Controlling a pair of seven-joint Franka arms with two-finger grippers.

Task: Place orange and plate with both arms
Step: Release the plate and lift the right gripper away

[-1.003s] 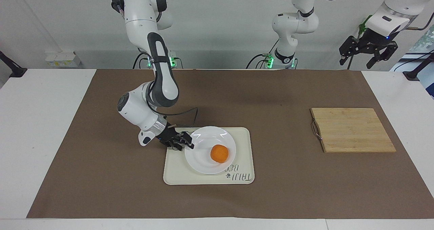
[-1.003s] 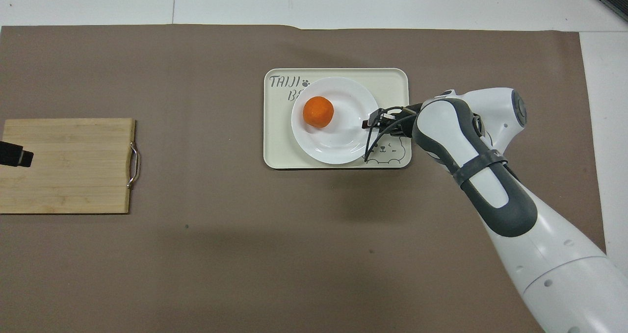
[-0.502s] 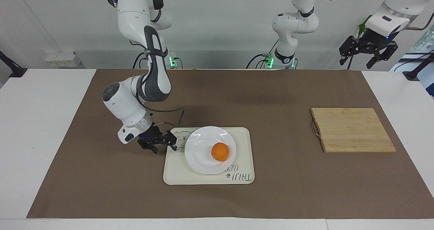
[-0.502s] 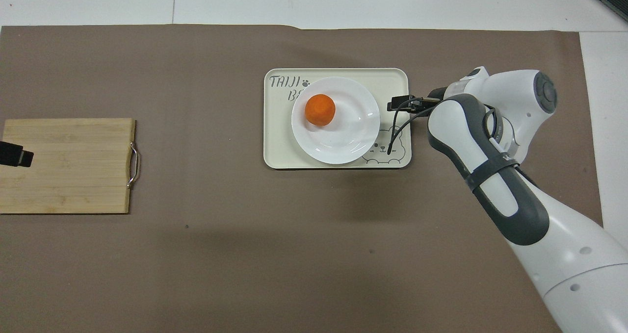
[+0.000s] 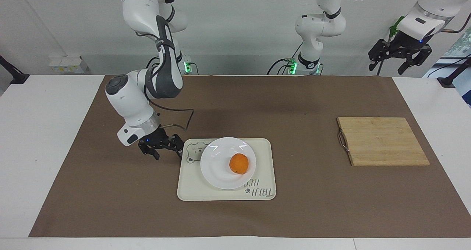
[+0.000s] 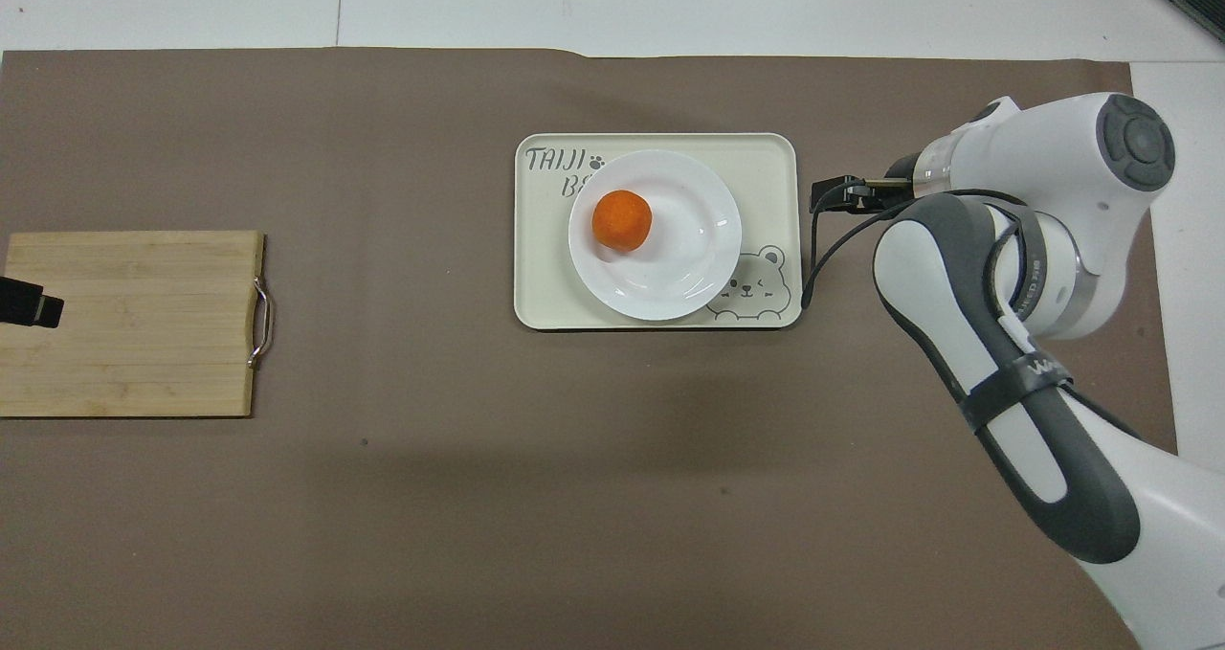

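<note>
The white plate (image 5: 220, 171) lies on the cream tray (image 5: 263, 150) in the middle of the mat, with the orange (image 5: 238, 164) on it. In the overhead view the orange (image 6: 622, 220) sits on the part of the plate (image 6: 670, 272) toward the left arm's end. My right gripper (image 5: 167, 154) is open and empty, well above the mat beside the tray's edge toward the right arm's end, clear of the plate; it also shows in the overhead view (image 6: 833, 194). My left gripper (image 5: 388, 67) is open and empty, held high, and waits over the cutting board; its tip shows in the overhead view (image 6: 29, 303).
A bamboo cutting board (image 5: 382, 141) with a metal handle lies on the brown mat toward the left arm's end, seen also in the overhead view (image 6: 134, 320). The tray (image 6: 766, 157) has a bear drawing and lettering. The right arm's cable hangs beside the tray.
My right gripper let go of the plate's rim, opened, and drew back off the tray toward the right arm's end, rising. The plate, orange and left arm stayed put.
</note>
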